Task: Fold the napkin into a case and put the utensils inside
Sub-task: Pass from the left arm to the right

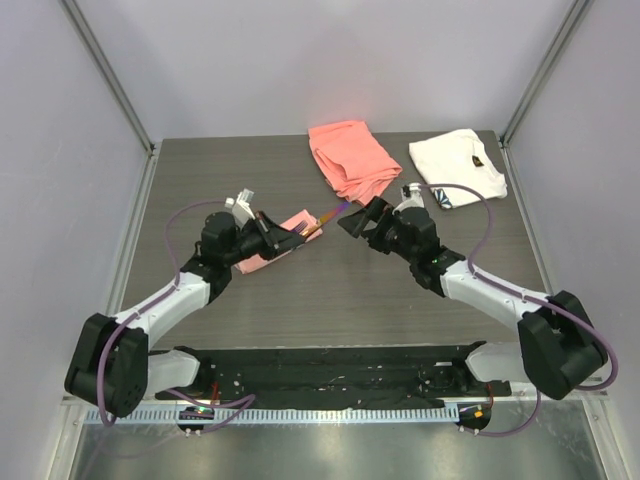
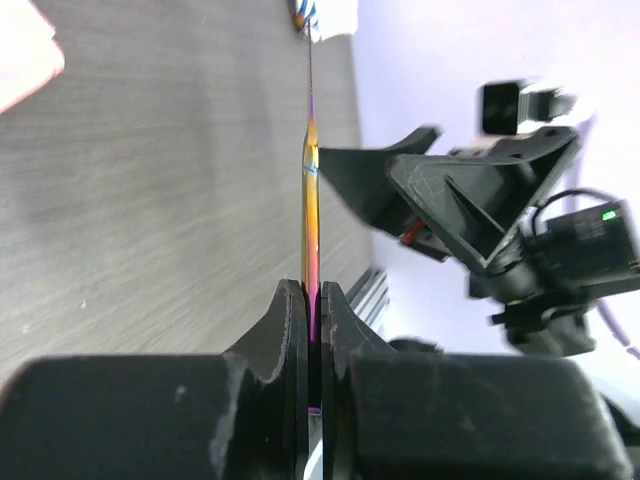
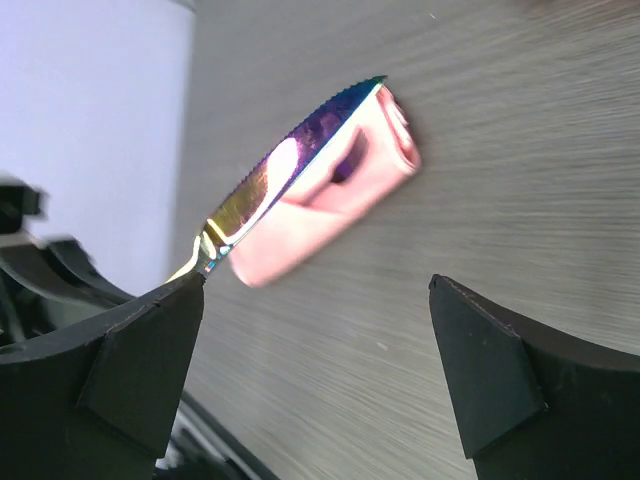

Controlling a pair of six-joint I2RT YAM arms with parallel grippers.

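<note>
Clearly, left jaws clamped on knife (image 3: 285, 160), right jaws wide, empty, case (image 3: 325, 215) perhaps beneath.

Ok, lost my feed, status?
Left fingers shut on knife. Right fingers open, empty, near blade tip. Case lies on table by left fingers. Nothing blocking.

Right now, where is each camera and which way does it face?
Top external: above and behind, looking down at the table; both arms show.
Left wrist: on the left arm, along its shut fingers and the knife toward the right gripper.
Right wrist: on the right arm, past its open fingers at the case.
Both wrist views share the knife.
</note>
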